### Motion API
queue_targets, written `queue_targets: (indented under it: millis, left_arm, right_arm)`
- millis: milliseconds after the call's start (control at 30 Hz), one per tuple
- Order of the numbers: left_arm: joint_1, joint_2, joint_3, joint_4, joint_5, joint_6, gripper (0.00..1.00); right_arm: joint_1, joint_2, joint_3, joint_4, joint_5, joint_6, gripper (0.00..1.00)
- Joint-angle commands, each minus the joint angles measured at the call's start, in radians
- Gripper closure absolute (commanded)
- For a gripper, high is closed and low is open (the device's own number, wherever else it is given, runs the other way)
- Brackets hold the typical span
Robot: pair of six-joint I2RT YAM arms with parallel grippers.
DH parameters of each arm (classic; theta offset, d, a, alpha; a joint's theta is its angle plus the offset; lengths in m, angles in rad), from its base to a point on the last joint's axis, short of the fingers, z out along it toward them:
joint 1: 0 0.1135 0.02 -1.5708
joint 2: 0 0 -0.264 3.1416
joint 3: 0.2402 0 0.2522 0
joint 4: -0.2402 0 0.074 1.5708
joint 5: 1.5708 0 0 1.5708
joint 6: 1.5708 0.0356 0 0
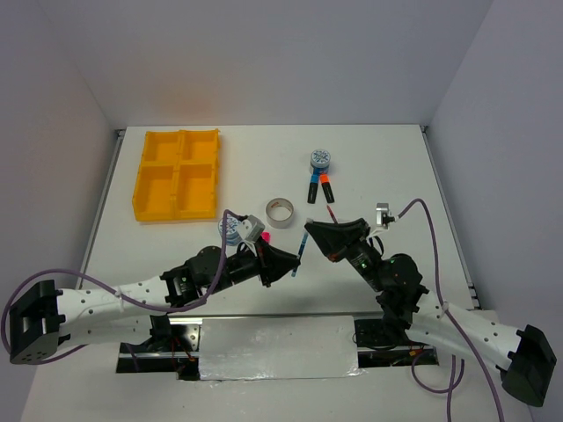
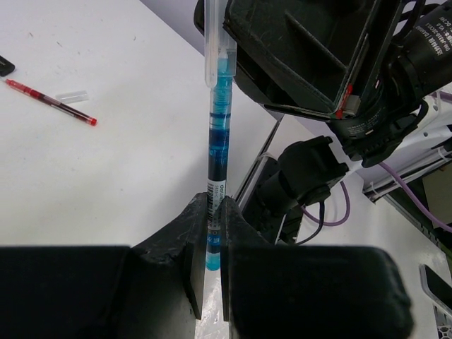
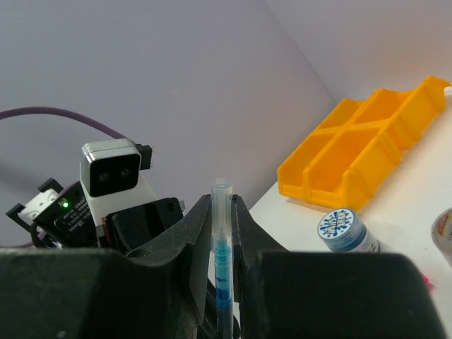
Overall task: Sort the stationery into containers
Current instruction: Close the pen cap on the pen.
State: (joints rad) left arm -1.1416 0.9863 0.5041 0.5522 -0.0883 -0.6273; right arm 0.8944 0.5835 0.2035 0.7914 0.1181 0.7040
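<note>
Left claw: pinching teal pen lower end, right of yellow tray. Right claw: pinching cap end. Likely handover: advising firming left pinch before easing right open.

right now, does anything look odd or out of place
One thing: the teal pen is clamped by both tools at once, the left tool near one end, the right tool near the other. Probably a handover. Nothing looks spilled or damaged.

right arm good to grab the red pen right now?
Probably not yet: the right tool is shut on the teal pen, which the left tool also grips. Otherwise the red pen lies in the open, close by.
</note>
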Motion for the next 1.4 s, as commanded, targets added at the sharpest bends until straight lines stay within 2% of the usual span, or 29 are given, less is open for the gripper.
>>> queue_targets:
  millis: [0, 200, 600, 867, 1233, 1367]
  left_arm:
    - [0.005, -0.027, 0.051, 0.095, -0.063, 0.034, 1.00]
    - [0.005, -0.047, 0.057, 0.080, -0.093, 0.051, 1.00]
    - [0.005, -0.054, 0.073, 0.117, -0.088, 0.075, 1.00]
    - [0.003, -0.075, 0.060, 0.156, -0.137, 0.097, 1.00]
    - [0.003, -0.054, 0.044, 0.247, -0.153, 0.071, 1.00]
    - [0.003, -0.046, 0.050, 0.270, -0.153, 0.066, 1.00]
  right_arm:
    - [0.017, -0.017, 0.027, -0.070, -0.023, -0.061, 1.00]
    - [0.020, 0.001, 0.048, -0.100, -0.078, -0.078, 0.99]
    - [0.028, 0.050, 0.028, -0.017, -0.113, -0.031, 0.99]
    - [0.035, 0.039, 0.051, -0.099, -0.092, -0.041, 0.99]
    - [0.061, 0.047, 0.048, -0.066, -0.069, -0.078, 0.98]
    - [0.093, 0.064, 0.045, -0.055, -0.016, -0.104, 0.99]
